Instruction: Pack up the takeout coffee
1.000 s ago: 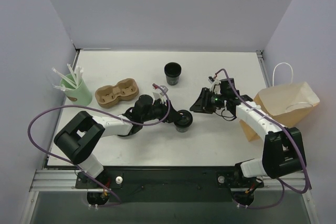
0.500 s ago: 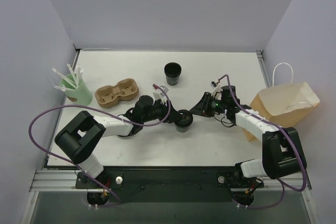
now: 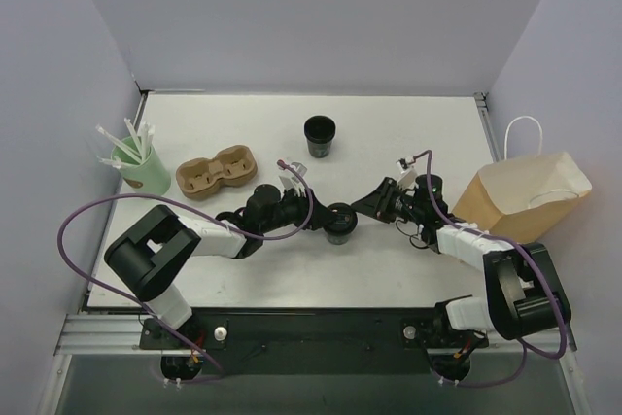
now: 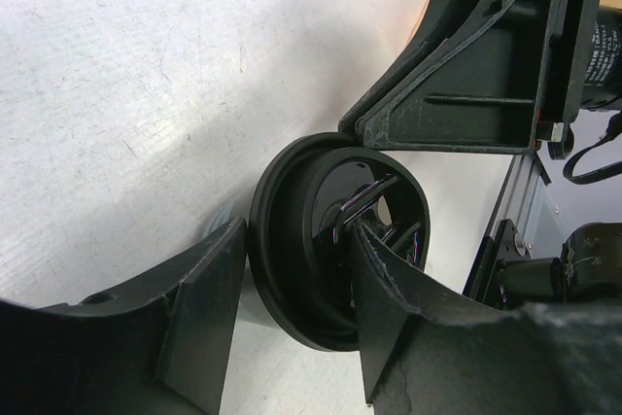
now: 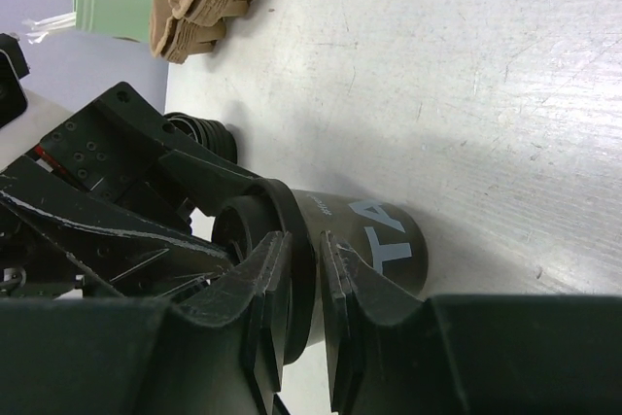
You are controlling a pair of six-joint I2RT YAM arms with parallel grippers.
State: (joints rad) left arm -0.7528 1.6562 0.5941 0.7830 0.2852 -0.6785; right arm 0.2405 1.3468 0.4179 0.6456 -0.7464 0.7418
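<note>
The takeout coffee, a small black cup with a black lid and white lettering on its side, stands at the table's middle. My left gripper reaches in from the left, one finger over the lid top and the other below the rim at the cup's side; the lid shows between them in the left wrist view. My right gripper comes from the right. Its two fingers stand a narrow gap apart, pinching the lid's rim: one over the lid top, one under the rim.
A brown paper bag with white handles lies at the right edge. A cardboard cup carrier and a mint-green cup of straws are at the left. An open black cup stands behind. A ribbed black stack sits beside my left arm.
My right gripper has moved down a little and turned, staying close to the cup. My left gripper has stayed on the cup.
</note>
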